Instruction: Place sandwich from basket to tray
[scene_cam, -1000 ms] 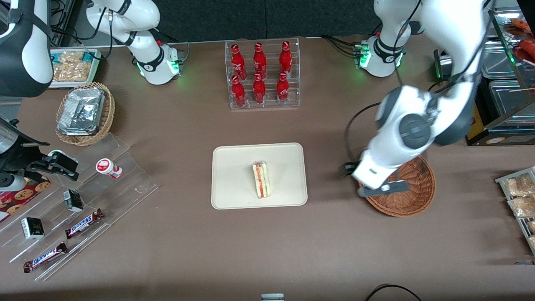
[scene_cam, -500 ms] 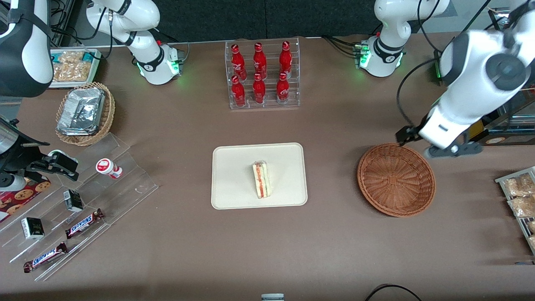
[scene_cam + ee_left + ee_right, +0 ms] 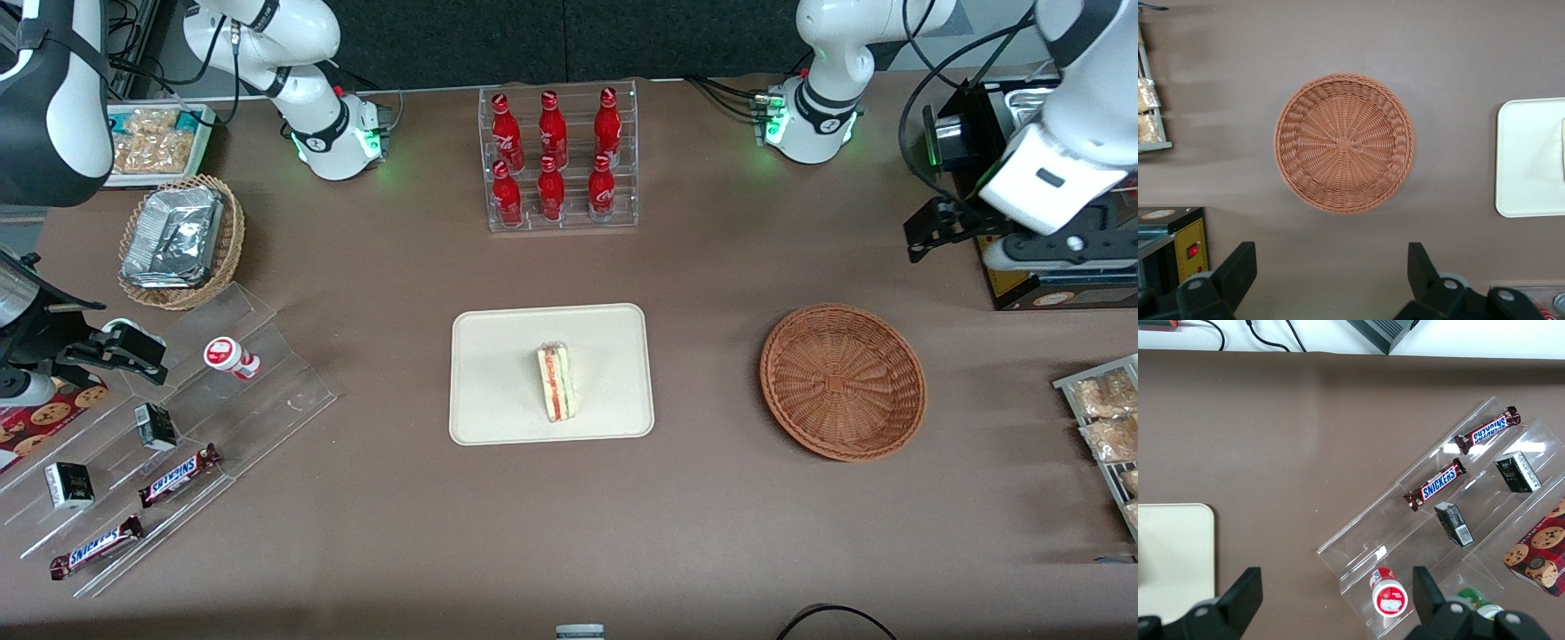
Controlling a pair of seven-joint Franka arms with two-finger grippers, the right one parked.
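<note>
Front view: the sandwich lies on the tray, the basket beside it, while the end effector hangs high to the right of the basket, fingers spread wide, holding nothing.

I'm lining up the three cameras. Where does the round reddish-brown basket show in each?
Front view: the basket sits empty on the table, beside the tray.
Left wrist view: basket beyond the open gripper, which is raised above the table.
Right wrist view: not in it.
Shared landmark: the tray.
</note>
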